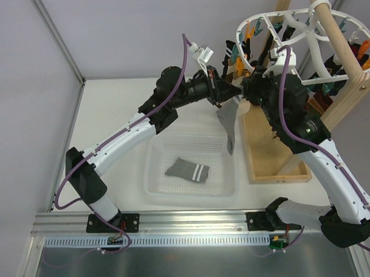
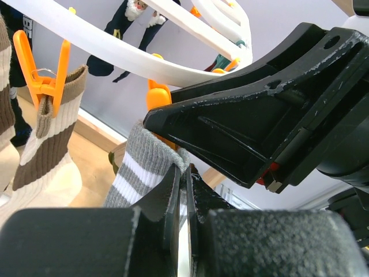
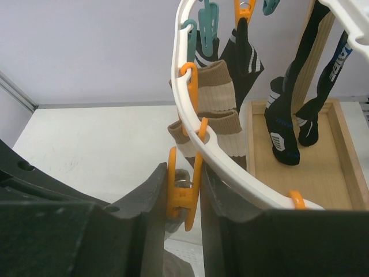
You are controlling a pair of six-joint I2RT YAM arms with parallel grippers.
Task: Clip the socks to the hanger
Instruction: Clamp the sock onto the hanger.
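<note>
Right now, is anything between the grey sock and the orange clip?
Nothing visible: the grey striped sock, pinched by the left fingers, sits right by the orange plastic clip the right fingers squeeze.

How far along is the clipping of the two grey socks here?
Done: neither one is clipped to the hanger yet. In hand: the left gripper holds one grey sock by its cuff up at an orange clip, which the right gripper pinches. Left: seat that cuff in the clip, then fetch the second grey sock lying in the basket.
</note>
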